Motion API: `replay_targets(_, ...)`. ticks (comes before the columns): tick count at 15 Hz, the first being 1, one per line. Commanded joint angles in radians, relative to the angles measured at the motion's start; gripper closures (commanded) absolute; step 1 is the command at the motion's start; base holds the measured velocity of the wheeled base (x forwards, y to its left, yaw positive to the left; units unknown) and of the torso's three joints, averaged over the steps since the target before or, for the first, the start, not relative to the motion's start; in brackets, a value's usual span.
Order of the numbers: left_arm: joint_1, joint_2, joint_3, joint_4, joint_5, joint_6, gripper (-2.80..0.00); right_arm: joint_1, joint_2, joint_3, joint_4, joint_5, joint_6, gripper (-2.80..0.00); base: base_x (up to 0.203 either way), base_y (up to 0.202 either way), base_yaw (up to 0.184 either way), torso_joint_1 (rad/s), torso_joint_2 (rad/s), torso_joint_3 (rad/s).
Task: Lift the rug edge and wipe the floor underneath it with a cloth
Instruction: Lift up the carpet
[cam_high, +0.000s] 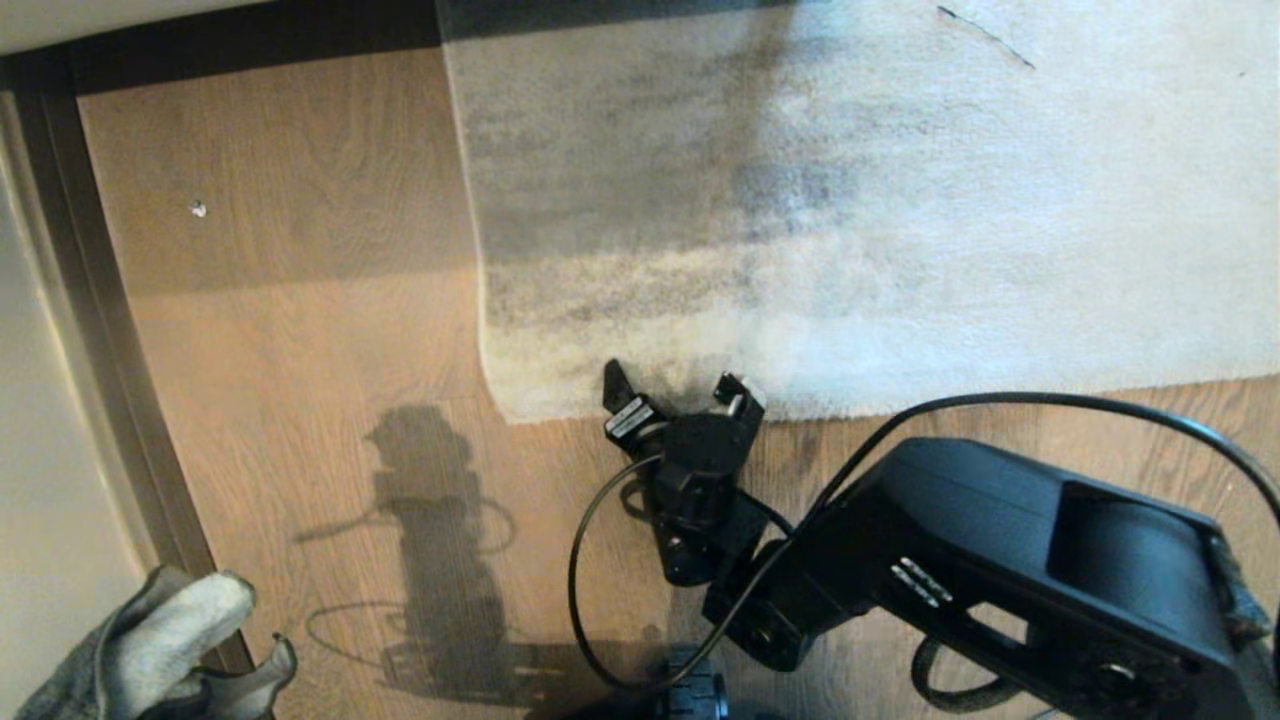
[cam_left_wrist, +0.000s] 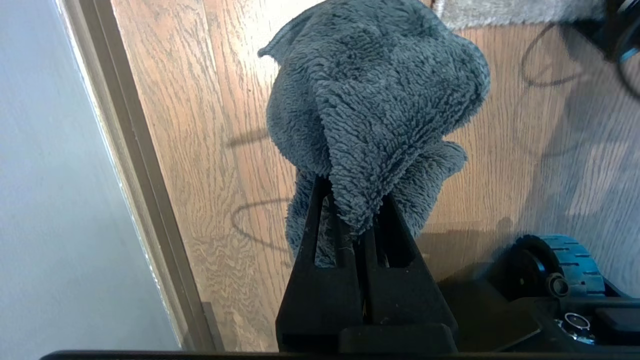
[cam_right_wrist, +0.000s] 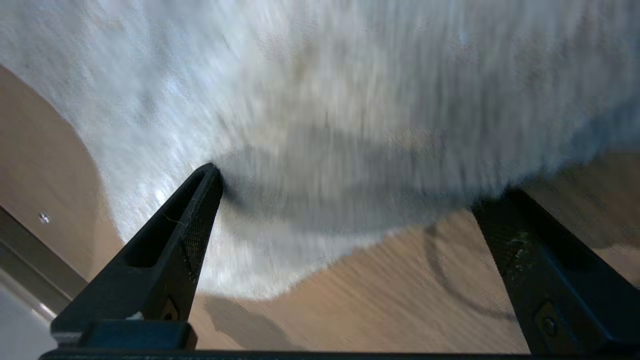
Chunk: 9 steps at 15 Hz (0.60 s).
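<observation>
Reaching the rug edge (cam_high: 640, 405) near its corner, the right gripper (cam_high: 683, 393) stands wide, nothing lifted yet; the left gripper (cam_left_wrist: 350, 220) holds the cloth (cam_left_wrist: 375, 105) above the unwiped floor (cam_high: 300, 330).

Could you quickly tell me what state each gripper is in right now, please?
Left gripper: shut on the cloth, low at the robot's left.
Right gripper: open, empty, at the rug edge.

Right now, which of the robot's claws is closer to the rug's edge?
The right gripper: it hovers open over the rug edge near the corner. The left gripper, shut on the cloth, sits well back beside the wall.
</observation>
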Motion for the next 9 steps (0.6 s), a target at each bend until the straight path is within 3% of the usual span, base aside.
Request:
replay_targets(1,0.000,0.000,0.000,0.000,0.001,-0.001,0.00,0.003,-0.061,0.004,0.003,-0.008,0.001,-2.80,0.000,0.000,0.000,0.000,0.00,0.000)
replay_targets(9,0.000,0.000,0.000,0.000,0.000,-0.001,0.00,0.001,-0.305,0.069,0.161,-0.007,-0.050,-2.80,0.000,0.000,0.000,0.000,0.00,0.000)
